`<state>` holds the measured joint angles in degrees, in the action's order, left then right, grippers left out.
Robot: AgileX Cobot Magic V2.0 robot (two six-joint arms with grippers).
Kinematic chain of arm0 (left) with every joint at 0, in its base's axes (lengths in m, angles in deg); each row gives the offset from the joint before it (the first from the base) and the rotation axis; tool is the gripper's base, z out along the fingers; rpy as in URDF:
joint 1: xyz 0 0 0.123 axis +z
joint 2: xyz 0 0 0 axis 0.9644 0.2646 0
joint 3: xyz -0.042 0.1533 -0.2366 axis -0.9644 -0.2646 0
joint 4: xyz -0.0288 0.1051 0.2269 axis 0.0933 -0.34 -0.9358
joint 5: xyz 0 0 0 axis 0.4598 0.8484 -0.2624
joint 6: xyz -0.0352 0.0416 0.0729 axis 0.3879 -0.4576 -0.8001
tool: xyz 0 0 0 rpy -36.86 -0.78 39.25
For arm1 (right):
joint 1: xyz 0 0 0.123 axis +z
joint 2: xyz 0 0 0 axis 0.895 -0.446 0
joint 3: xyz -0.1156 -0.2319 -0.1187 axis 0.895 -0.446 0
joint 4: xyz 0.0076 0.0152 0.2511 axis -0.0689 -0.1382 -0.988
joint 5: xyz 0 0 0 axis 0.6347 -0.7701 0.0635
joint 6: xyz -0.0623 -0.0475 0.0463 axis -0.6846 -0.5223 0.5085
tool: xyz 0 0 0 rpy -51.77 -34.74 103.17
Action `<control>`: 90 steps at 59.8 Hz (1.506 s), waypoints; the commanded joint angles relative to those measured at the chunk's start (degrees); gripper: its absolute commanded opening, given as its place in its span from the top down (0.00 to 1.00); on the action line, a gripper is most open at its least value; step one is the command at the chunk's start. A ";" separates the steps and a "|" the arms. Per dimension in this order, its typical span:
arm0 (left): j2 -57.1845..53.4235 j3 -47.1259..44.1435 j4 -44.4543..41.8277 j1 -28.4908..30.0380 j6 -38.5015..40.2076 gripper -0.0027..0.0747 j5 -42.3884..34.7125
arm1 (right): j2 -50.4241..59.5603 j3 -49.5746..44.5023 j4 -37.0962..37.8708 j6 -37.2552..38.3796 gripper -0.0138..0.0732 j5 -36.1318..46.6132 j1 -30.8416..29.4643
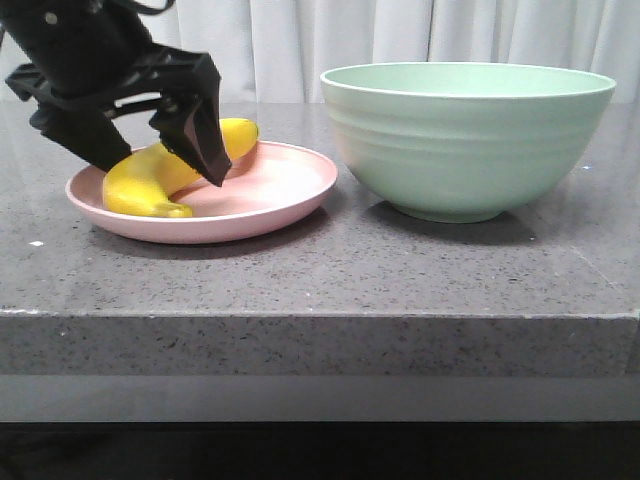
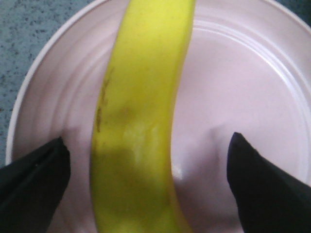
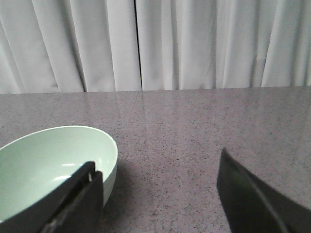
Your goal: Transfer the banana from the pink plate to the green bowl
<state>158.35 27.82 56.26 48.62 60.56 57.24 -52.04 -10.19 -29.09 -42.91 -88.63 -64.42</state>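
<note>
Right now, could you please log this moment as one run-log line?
phase: pre-grasp | left gripper: open, straddling banana | banana: on pink plate | green bowl: empty as seen | right gripper: open, idle

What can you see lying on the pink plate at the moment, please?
Only the banana lies on the pink plate, between the open fingers of the left gripper. The gripper hides the banana's middle in the front view, and the plate surface beneath the banana is covered.
</note>
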 commanded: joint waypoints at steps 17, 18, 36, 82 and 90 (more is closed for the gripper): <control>-1.83 1.95 0.27 -0.27 -0.16 0.33 -2.37 | -0.92 1.95 0.40 -0.33 0.24 4.41 -0.29; -1.83 1.95 0.27 -0.27 -0.16 0.35 -2.37 | -0.92 1.95 0.40 -0.33 0.24 4.41 -0.29; -1.83 1.95 0.27 -0.27 -0.16 0.61 -2.51 | -0.92 1.95 0.40 -0.33 0.24 4.41 -0.29; -19.50 0.18 0.51 -0.27 -0.04 0.72 -13.35 | -0.92 1.95 0.40 -0.33 0.24 4.41 -0.29; -24.76 -3.96 0.61 -1.24 -0.04 0.72 -15.42 | -0.92 1.95 0.40 -0.33 0.24 4.41 -0.29</control>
<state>138.23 24.53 56.16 48.37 60.45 47.39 -52.04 -10.19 -29.09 -42.91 -88.67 -64.42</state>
